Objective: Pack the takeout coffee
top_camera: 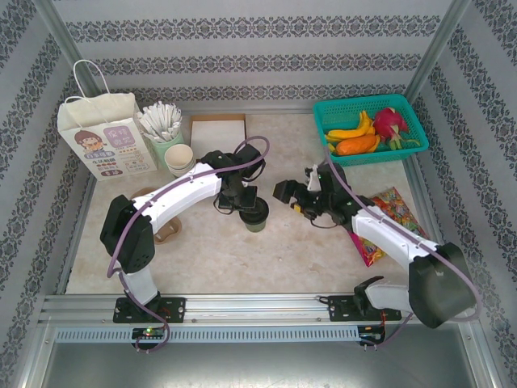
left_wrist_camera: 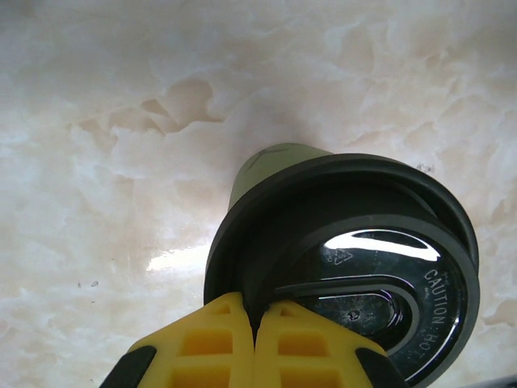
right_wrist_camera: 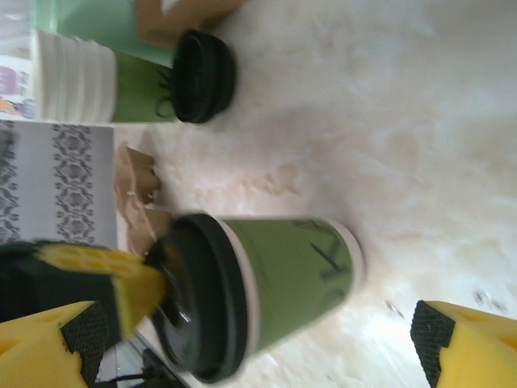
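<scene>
Yellow fingers (left_wrist_camera: 214, 347) of left gripper (left_wrist_camera: 257, 314): pressed together, pinched on the lid rim of the coffee (left_wrist_camera: 355, 267).
Coffee: olive-green paper cup, black lid marked "CAUTION HOT", upright on marbled table (left_wrist_camera: 97, 121), about mid-table, just right of the left arm's wrist.
Right gripper (right_wrist_camera: 258, 335): jaws spread wide, nothing held, just right of the coffee and apart from it, facing its side.
Far left corner: paper bag (top_camera: 101, 137) with white handles, standing.
Right of bag: pale green cup of white sticks (top_camera: 161, 129); stacked cream cups (top_camera: 181, 159) just near of it.
Far centre: flat white box (top_camera: 218, 129).
Far right corner: green basket (top_camera: 376, 158) of fruit, yellow, orange and pink.
Right side, under the right arm: bright candy packet (top_camera: 389, 208), flat on table.
</scene>
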`<state>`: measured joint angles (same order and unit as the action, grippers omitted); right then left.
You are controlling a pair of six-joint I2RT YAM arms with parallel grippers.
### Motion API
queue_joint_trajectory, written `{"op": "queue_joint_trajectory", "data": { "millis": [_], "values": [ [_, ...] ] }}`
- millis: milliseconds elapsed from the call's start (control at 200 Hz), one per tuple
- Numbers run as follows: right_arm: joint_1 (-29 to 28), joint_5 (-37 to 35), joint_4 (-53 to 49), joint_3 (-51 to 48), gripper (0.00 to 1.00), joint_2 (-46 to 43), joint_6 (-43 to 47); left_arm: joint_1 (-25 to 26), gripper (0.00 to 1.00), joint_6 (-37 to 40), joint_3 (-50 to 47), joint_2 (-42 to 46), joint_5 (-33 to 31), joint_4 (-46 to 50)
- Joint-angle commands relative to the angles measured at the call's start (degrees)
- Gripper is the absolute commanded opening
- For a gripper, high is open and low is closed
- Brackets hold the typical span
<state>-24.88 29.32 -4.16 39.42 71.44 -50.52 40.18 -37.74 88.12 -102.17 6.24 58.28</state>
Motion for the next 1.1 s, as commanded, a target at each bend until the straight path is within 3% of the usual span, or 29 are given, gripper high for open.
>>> {"op": "queue_joint_trajectory", "data": {
  "millis": [0, 125, 330, 929, 1094],
  "values": [
    [-2.0, -2.3, 1.0, -3.2, 0.98, -3.5, 2.1, 0.5, 0.00, -5.1, 1.3, -2.5, -5.2, 2.9],
    [-4.0, -1.4, 4.1, -5.9, 0.97, -4.2, 2.7, 0.6, 0.00, -8.1, 1.3, -2.4, -5.4, 2.4],
    [-6.9, -5.6, 14.5, -8.9, 0.96, -2.6, -0.7, 0.5, 0.00, -12.7, 0.2, -1.8, -5.3, 0.9],
    [-10.8, -6.8, 19.5, -7.1, 0.94, 6.0, 3.8, 0.5, 0.00, -16.1, 0.3, -3.2, -5.3, 2.3],
    [-11.3, -12.7, 16.3, -7.0, 0.93, 7.1, 4.3, 0.5, 0.00, -15.9, 0.0, -3.4, -4.4, 1.5]
  ]
}}
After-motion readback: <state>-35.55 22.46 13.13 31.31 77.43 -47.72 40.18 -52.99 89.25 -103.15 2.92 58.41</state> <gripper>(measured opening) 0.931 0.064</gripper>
